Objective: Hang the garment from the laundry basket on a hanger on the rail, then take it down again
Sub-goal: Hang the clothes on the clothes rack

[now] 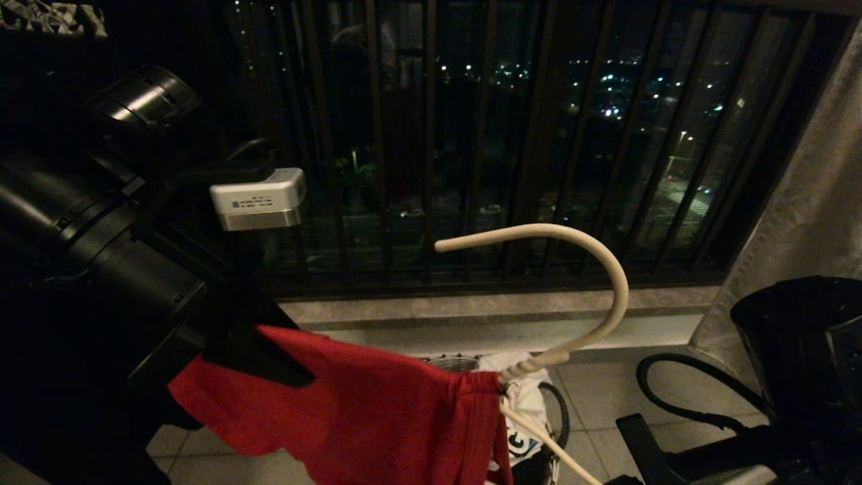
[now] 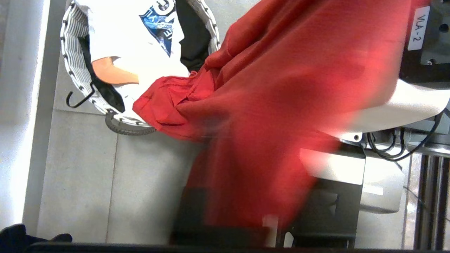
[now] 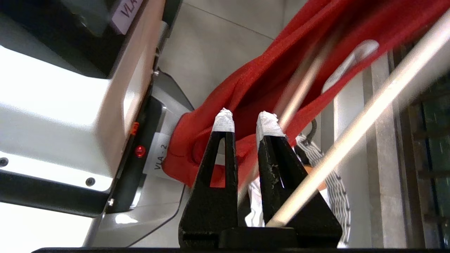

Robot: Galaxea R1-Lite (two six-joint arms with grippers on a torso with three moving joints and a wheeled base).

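Observation:
The red garment (image 1: 377,417) hangs stretched in the air between my left gripper (image 1: 259,357) and the twisted neck of the white wire hanger (image 1: 609,283). Its collar is bunched round that neck. In the left wrist view the garment (image 2: 281,88) fills the space over my left gripper (image 2: 232,214), whose fingers are shut on the cloth. My right gripper (image 3: 246,119) is shut on a thin wire of the hanger (image 3: 299,88), with the garment (image 3: 260,77) beyond its taped tips. The laundry basket (image 2: 70,52) stands on the floor below. The rail is out of view.
A white T-shirt with a blue graphic (image 2: 140,35) and a wooden hanger (image 2: 112,72) lie in the basket. Dark balcony bars (image 1: 431,135) stand behind a stone sill. My own base (image 2: 337,196) is close below, with a black hose (image 1: 680,397) and a curtain (image 1: 808,202) at the right.

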